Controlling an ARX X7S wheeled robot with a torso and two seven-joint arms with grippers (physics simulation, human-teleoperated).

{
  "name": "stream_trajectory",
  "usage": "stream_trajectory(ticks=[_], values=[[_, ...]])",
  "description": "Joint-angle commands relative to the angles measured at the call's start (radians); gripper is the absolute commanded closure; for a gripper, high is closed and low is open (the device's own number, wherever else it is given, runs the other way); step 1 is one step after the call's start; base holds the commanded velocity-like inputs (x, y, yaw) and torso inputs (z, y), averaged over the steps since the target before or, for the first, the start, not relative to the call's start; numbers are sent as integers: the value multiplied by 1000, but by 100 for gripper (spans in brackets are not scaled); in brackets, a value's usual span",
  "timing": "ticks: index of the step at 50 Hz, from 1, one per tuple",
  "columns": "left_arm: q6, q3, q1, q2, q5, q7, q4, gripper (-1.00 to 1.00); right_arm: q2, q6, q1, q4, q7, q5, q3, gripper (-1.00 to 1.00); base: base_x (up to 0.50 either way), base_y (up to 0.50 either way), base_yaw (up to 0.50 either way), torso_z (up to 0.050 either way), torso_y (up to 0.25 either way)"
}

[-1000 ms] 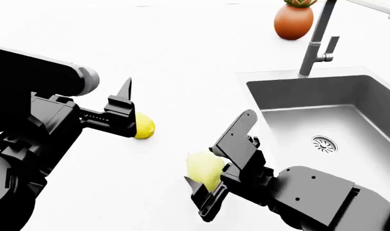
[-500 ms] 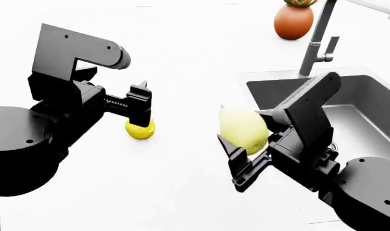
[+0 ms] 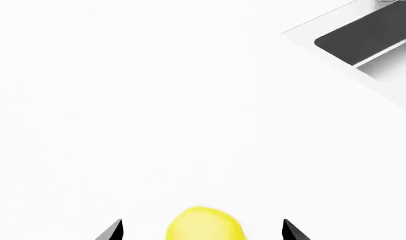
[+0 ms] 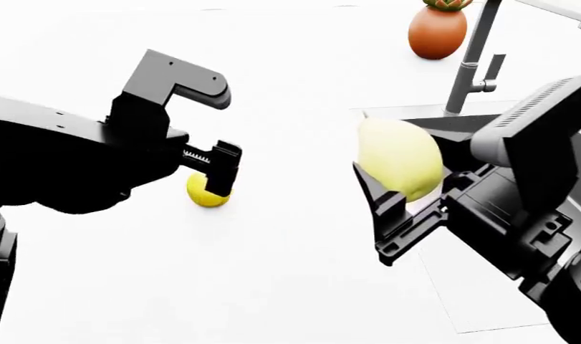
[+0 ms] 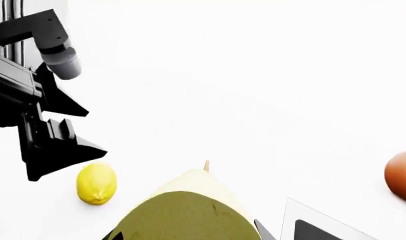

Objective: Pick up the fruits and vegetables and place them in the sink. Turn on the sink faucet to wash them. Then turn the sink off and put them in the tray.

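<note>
Two pieces of produce, two arms, each at a different stage; my right gripper (image 4: 390,197) has its fingers pinching the large pale yellow-green pointed fruit (image 4: 398,156), held up off the white surface (image 4: 271,272) with its tip upward, at the near-left corner of the rectangular grey recessed sink (image 4: 519,129); my left gripper (image 4: 218,172) hangs over the small bright yellow oval lemon (image 4: 206,195), which lies on the surface well left of the sink. Left wrist view: lemon (image 3: 205,225) sits between the two dark fingertips (image 3: 112,231), gap on both sides; fingers spread, not yet gripping.

Step in hand, as I judge it: carry the big fruit over the basin, and close on the lemon.

- Right arm: move across until the fruit is clear of the sink rim and over the floor of the basin; lower before letting go, since a rounded fruit dropped from height may bounce or roll; keep clear of the tall slim grey metal faucet column (image 4: 472,61) at the back.
- Left arm: descend so the fingers straddle the lemon's widest part; close slowly; a smooth oval can squirt out if pinched off-centre.
- Orange-brown pot (image 4: 438,30) stands beyond the faucet, out of the way.

Tray not in view.
</note>
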Motion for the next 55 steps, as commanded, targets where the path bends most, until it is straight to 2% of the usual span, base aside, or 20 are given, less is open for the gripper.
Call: stream_trajectory(ticks=[1, 13, 18, 43, 44, 50, 55], values=[[42, 104, -39, 9, 90, 200, -123, -100, 18, -14, 1, -12, 7, 11, 2, 100, 0, 0, 0, 0, 0], [112, 249, -58, 42, 250, 355, -299, -100, 33, -37, -4, -9, 13, 12, -14, 100, 0, 0, 0, 0, 0], [150, 284, -73, 47, 308, 386, -369, -100, 35, -40, -2, -7, 20, 16, -21, 100, 0, 0, 0, 0, 0], [206, 481, -76, 124, 417, 688, -575, -100, 57, -61, 8, 3, 48, 38, -43, 100, 0, 0, 0, 0, 0], [198, 485, -74, 124, 415, 691, -572, 100, 58, -61, 8, 4, 49, 40, -44, 100, 0, 0, 0, 0, 0], [163, 472, -66, 103, 385, 660, -512, 100, 64, -61, 13, 7, 55, 49, -50, 100, 0, 0, 0, 0, 0], [179, 370, -43, 44, 317, 544, -358, 100, 69, -65, 8, 2, 60, 54, -54, 100, 0, 0, 0, 0, 0]])
